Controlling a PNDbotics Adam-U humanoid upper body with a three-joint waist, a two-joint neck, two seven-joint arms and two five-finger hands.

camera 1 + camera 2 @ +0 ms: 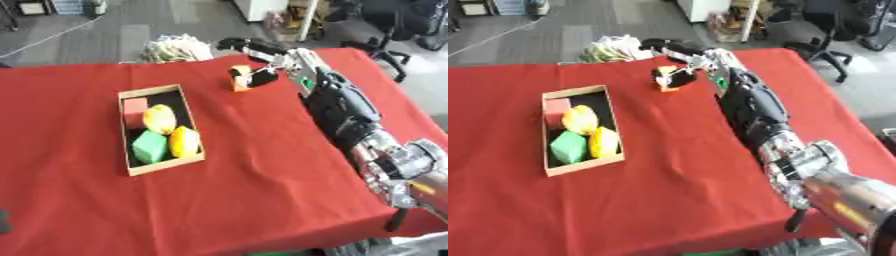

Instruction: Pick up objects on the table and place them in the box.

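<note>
One red table carries one box at its left, with four things inside: one red block, one green block, two yellow objects. The right hand is beside one orange object near the far edge.

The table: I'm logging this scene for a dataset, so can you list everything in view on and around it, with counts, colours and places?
Tablecloth: one, red, covering the table.
Box: one, tan rim, dark inside, left of centre.
Red block: one, far end of the box.
Yellow objects: two, rounded, middle of the box.
Green block: one, near end of the box.
Orange object: one, far centre of the table, at the right hand's fingers.
Pale bundle: one, whitish, beyond the far edge.
Office chair: one, black, far right.
Right hand: one, black, open at the orange object.
</note>
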